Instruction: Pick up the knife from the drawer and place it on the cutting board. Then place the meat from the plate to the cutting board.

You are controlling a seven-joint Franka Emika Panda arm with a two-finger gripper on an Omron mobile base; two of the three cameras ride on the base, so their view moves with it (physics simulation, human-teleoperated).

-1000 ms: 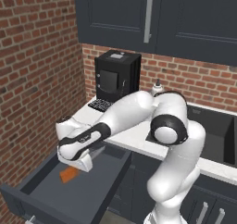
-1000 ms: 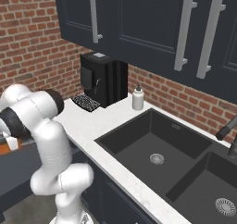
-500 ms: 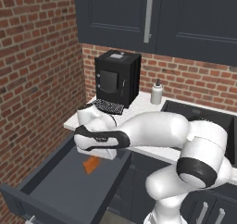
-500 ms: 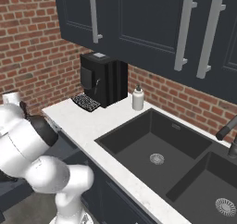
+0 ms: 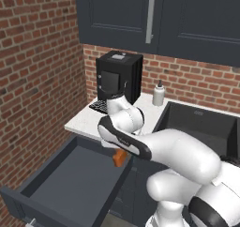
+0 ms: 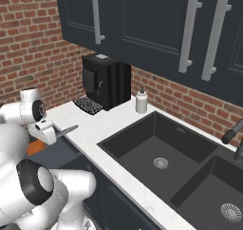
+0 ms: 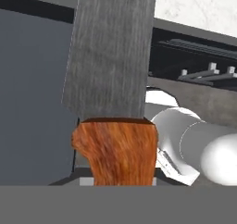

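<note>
The knife is up in the air, orange-brown handle clamped in the claw, silver blade poking out above the white table. Below it the drawer hangs wide open, beside the black coffee machine.

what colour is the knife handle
Orange-brown with a wood grain, clearest in the hand view: knife handle below the grey blade.
</note>
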